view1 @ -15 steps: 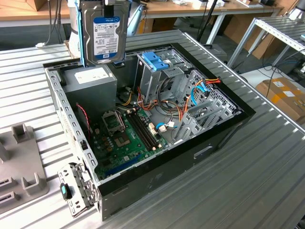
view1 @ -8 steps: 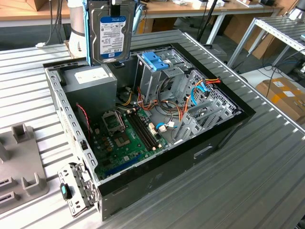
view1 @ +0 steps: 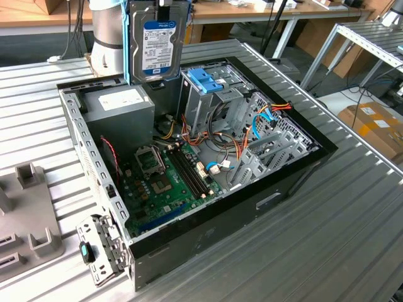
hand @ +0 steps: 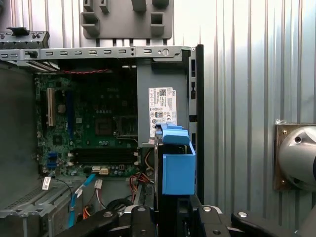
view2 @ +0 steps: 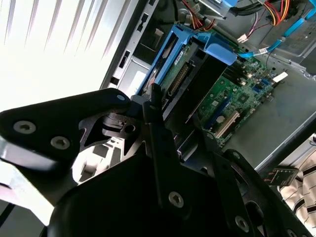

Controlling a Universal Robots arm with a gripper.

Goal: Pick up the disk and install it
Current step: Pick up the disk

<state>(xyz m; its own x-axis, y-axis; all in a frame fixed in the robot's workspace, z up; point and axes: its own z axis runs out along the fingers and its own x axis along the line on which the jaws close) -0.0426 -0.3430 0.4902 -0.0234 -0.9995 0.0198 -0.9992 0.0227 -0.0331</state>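
Black gripper (hand: 170, 215) clenched on upright disk (view1: 157, 44), grey metal, blue-and-white label, light blue rails, above open computer case (view1: 208, 234)

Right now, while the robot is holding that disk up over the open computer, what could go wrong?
1. The disk stands upright in the shut gripper, high over the open case. If the grip slips, it could fall and hit the green motherboard.
2. Loose cables lie beside the metal drive cage. The disk might snag or pinch them going in.
3. A blue bracket sits on the cage, so the disk could bump it.
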